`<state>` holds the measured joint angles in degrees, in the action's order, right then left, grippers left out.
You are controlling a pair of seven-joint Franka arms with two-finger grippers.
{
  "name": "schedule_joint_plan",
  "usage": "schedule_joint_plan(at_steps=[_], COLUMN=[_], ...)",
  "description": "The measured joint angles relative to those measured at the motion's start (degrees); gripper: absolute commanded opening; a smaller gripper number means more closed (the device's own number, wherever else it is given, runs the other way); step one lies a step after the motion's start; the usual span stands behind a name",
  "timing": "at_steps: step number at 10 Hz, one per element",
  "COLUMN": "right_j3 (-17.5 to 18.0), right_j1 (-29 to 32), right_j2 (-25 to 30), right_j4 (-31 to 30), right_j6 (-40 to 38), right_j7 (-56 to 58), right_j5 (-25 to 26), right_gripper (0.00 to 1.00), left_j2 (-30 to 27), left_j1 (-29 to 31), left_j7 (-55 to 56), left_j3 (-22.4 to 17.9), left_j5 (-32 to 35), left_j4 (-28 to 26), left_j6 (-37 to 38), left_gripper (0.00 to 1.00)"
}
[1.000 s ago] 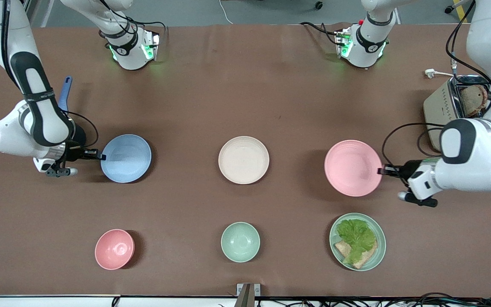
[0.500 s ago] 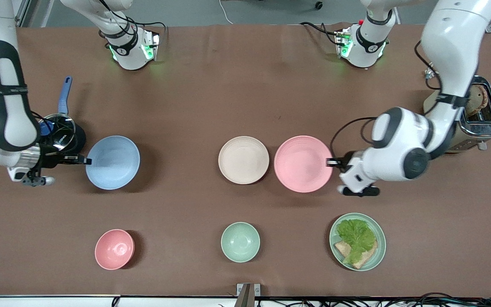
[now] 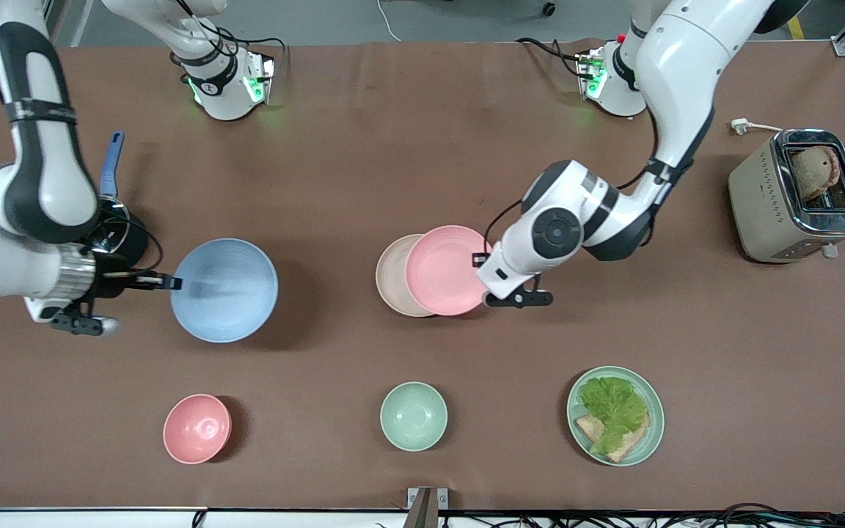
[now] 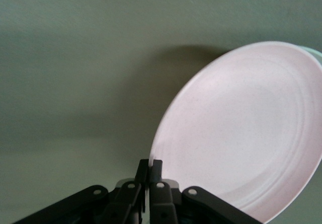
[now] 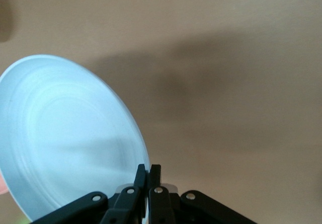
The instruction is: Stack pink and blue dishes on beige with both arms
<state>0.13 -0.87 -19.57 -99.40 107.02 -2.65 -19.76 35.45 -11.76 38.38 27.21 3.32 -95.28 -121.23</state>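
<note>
The pink plate [image 3: 446,270] hangs in the air, overlapping most of the beige plate [image 3: 392,276] at the table's middle. My left gripper [image 3: 480,259] is shut on the pink plate's rim [image 4: 156,156]. The blue plate [image 3: 224,290] is held up off the table toward the right arm's end, with my right gripper [image 3: 170,281] shut on its rim [image 5: 143,163]. In the left wrist view the pink plate [image 4: 241,133] fills one side; in the right wrist view the blue plate [image 5: 65,138] does.
A small pink bowl [image 3: 196,428], a green bowl [image 3: 414,416] and a green plate with lettuce [image 3: 615,415] stand near the front camera. A toaster [image 3: 796,194] sits at the left arm's end. A blue-handled pan [image 3: 110,165] lies under the right arm.
The left arm has carried the pink plate toward the middle, now over the beige plate. The right arm has moved the blue plate a little toward the middle.
</note>
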Motion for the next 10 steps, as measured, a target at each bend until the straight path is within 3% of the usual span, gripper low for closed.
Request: schedule_joint_plan(at_steps=[1,2,3,4,7,8,10], right_j3=[3.22,5.94,8.49,11.04,18.13,20.52,25.75], right_j1=[-0.18,-0.33,-0.36,-0.43,-0.75,-0.86,-1.73], right_j2=[0.01,0.02,0.02,0.02,-0.01,-0.06,-0.2], right_j4=[-0.01,-0.09,-0.21,-0.39,-3.81,-5.81,-9.68], right_j6=[0.79,0.94,0.95,1.27,8.85,12.26,20.28], right_j7=[-3.81,-6.69,-9.87,-13.56,-22.53,-25.15,-31.15], right_j5=[1.03,1.29,1.39,1.7,2.16,2.17,2.2], right_gripper=[0.0,0.0,0.0,0.0,0.0,0.0,0.01], left_j2=[0.66,1.33,1.9,2.29,0.81,-2.03,-9.28], left_j1=[-1.26,-2.1,-2.45,-2.43,-1.49,0.58,7.46], left_j7=[1.72,2.48,2.56,2.56,3.44,3.44,-1.56], left_j3=[-0.03,-0.06,-0.07,-0.17,-0.57,-0.81,-0.95], left_j5=[0.37,0.53,0.53,0.54,2.27,3.09,3.55], left_j4=[-0.01,-0.01,-0.01,-0.01,1.49,3.16,10.6], left_j6=[-1.09,-2.31,-3.29,-3.73,-3.66,-0.9,11.64], left_gripper=[0.03,0.11,0.4,0.99,1.0,1.0,1.0])
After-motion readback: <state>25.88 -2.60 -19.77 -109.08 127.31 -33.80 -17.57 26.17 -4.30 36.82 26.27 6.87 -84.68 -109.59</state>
